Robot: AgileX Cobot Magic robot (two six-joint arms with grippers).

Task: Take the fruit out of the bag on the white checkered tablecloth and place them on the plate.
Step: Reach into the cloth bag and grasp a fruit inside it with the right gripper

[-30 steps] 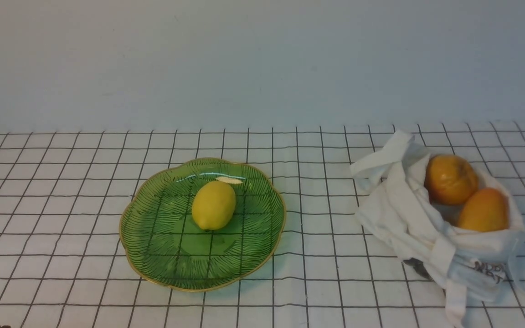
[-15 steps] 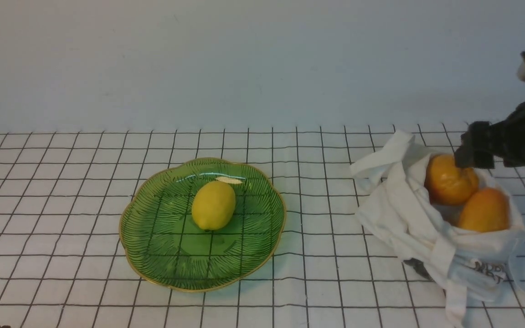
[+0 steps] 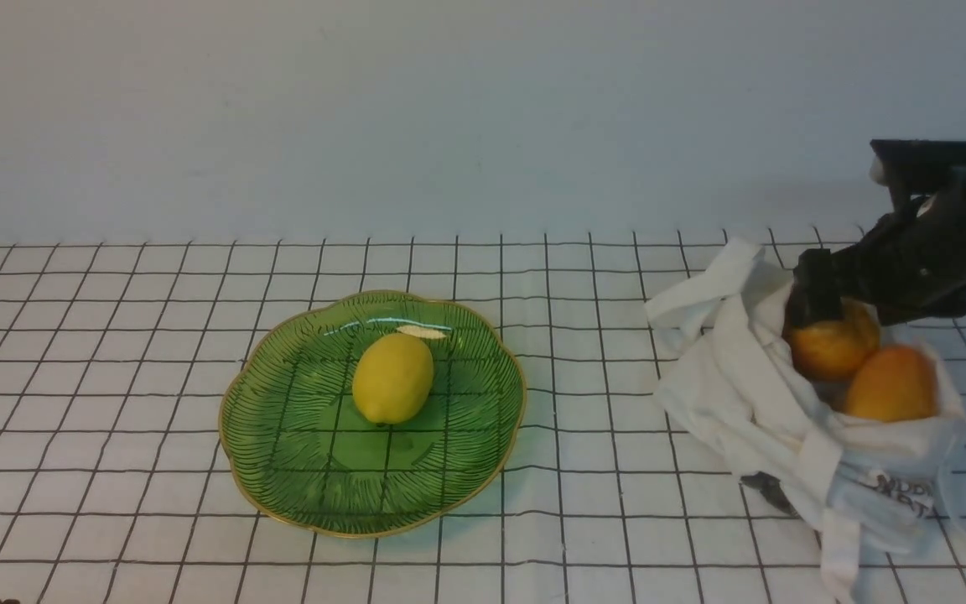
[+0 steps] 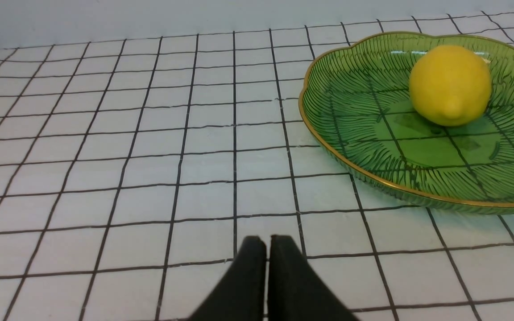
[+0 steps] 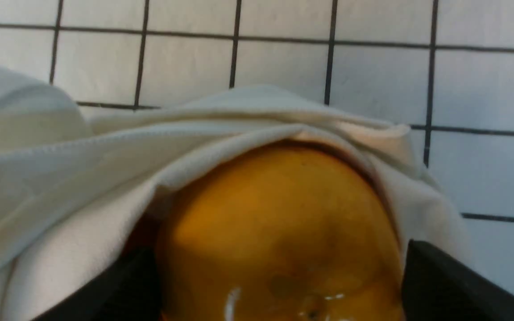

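Note:
The white cloth bag (image 3: 734,394) lies at the right on the white checkered tablecloth (image 3: 114,335), with two orange fruits in its open mouth. My right gripper (image 3: 823,310) is open, its jaws on either side of the far fruit (image 3: 835,348); the right wrist view shows that fruit (image 5: 279,232) between the black fingers (image 5: 435,276), under the bag's rim (image 5: 105,178). The near fruit (image 3: 890,384) lies beside it. A yellow fruit (image 3: 392,377) sits on the green plate (image 3: 324,478). My left gripper (image 4: 267,245) is shut and empty above the cloth near the plate (image 4: 373,147).
The bag's straps (image 3: 701,294) trail toward the plate and over the front edge (image 3: 839,554). A plain pale wall (image 3: 449,117) backs the table. The left arm does not show in the front view.
My right arm came in from the right and lowered, bringing its open jaws down around the far orange fruit in the bag. The bag's rim shifted slightly. Plate and yellow fruit stayed put.

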